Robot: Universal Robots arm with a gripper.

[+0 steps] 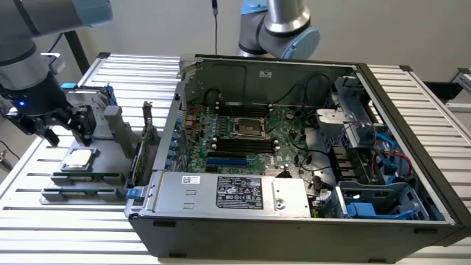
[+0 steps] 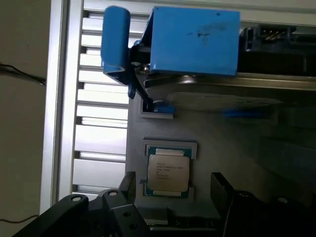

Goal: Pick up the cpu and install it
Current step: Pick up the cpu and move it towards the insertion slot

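The cpu [image 1: 79, 159] is a small square chip with a silvery top. It lies flat in a recess of the grey fixture [image 1: 110, 149] on the exterior view's left, outside the computer case. My gripper [image 1: 68, 134] hangs just above and slightly behind it, open, with nothing between its fingers. In the wrist view the cpu [image 2: 169, 173] sits in its pale-rimmed seat, and the two dark fingers [image 2: 129, 183] of the gripper [image 2: 173, 180] stand on either side of it, apart from it. The empty processor socket [image 1: 249, 128] sits mid-motherboard inside the case.
The open computer case [image 1: 383, 94] fills the middle and right of the slatted table. A hard drive with a blue bracket [image 2: 195, 39] stands on the fixture behind the cpu. Long green memory sticks [image 1: 85, 178] lie in front of it. A second arm [image 1: 283, 25] stands behind the case.
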